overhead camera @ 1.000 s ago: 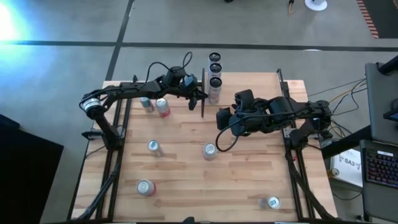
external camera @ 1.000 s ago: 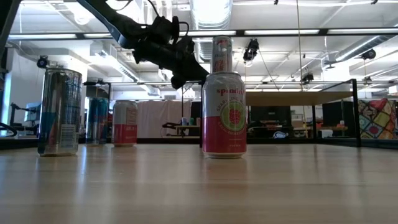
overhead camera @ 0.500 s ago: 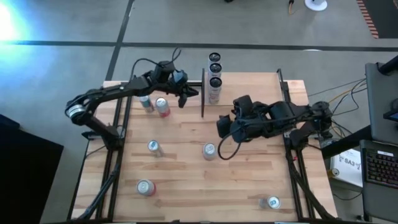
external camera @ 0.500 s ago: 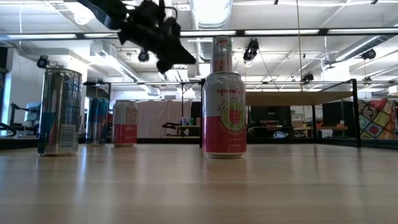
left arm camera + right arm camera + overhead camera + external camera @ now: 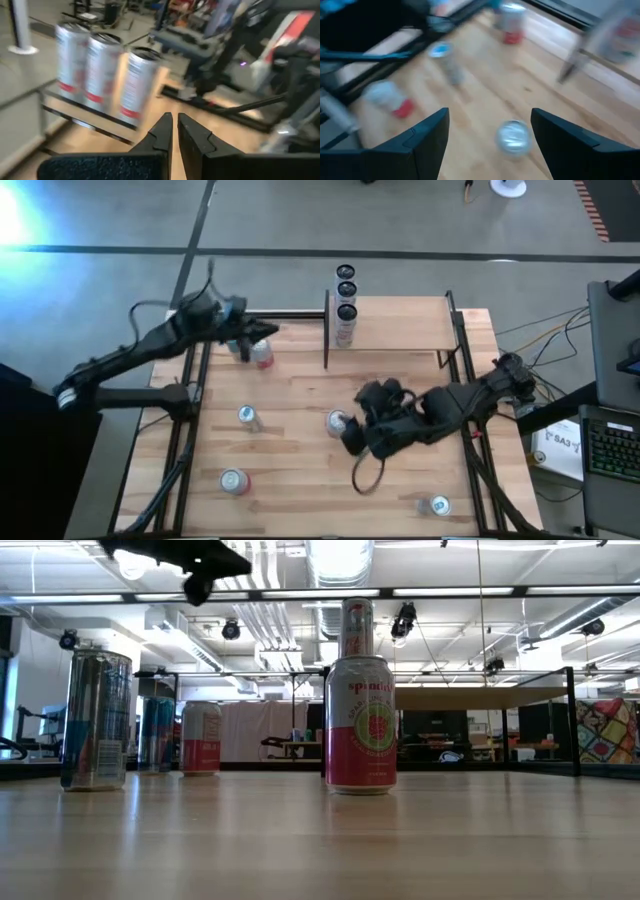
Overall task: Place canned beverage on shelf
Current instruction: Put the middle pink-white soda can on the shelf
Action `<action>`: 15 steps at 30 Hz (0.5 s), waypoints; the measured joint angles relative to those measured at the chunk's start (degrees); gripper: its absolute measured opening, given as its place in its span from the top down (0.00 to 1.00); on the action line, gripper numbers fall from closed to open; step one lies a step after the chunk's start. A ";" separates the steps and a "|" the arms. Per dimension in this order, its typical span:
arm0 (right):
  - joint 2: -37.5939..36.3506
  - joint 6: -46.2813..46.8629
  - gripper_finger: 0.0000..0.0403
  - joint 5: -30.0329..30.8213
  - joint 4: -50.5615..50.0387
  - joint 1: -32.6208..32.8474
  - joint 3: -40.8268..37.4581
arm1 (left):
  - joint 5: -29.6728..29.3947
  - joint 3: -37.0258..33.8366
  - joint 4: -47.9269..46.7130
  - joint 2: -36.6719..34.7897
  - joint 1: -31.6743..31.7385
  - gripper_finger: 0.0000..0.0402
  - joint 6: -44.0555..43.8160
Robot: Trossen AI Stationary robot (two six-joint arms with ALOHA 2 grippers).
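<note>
The shelf [image 5: 400, 323], a pale wood panel in thin black rods, stands at the table's far side. Three cans [image 5: 346, 292] stand on its left end and also show in the left wrist view [image 5: 105, 70]. My left gripper [image 5: 264, 330] is shut and empty, high over the far left, above a pink can [image 5: 262, 352]. My right gripper [image 5: 347, 439] is open and empty, just near of a silver-topped can [image 5: 338, 421] standing mid-table. In the right wrist view that can [image 5: 513, 136] lies ahead, between the spread fingers, apart from them.
More cans stand on the table: one by the pink can [image 5: 235, 345], one at the left [image 5: 247, 416], one near left [image 5: 234, 480], one near right [image 5: 438, 505]. In the low view a pink can [image 5: 360, 725] stands in front.
My left gripper has drawn back from the shelf's left end toward the table's left edge and risen. My right gripper has swung from beside the shelf toward the near edge, down to the mid-table can. No can has moved.
</note>
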 joint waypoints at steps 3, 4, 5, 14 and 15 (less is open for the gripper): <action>0.00 -6.53 0.33 -0.16 6.93 2.48 -0.56 | -0.33 -6.31 2.41 -8.41 -5.13 0.98 -6.30; 0.00 -8.75 0.33 -0.28 9.17 3.26 -0.62 | -0.74 -7.65 2.75 -10.96 -7.54 0.98 -8.07; 0.00 -11.07 0.33 -0.40 11.31 3.94 -0.69 | -1.97 -8.73 2.97 -13.09 -10.25 0.98 -9.64; 1.72 -30.21 0.33 0.27 19.37 5.74 -6.13 | -8.42 -15.51 5.90 -17.34 -30.66 0.98 -21.53; 1.83 -29.74 0.33 0.99 19.08 5.25 -7.08 | -8.97 -16.16 7.43 -16.48 -31.83 0.97 -23.64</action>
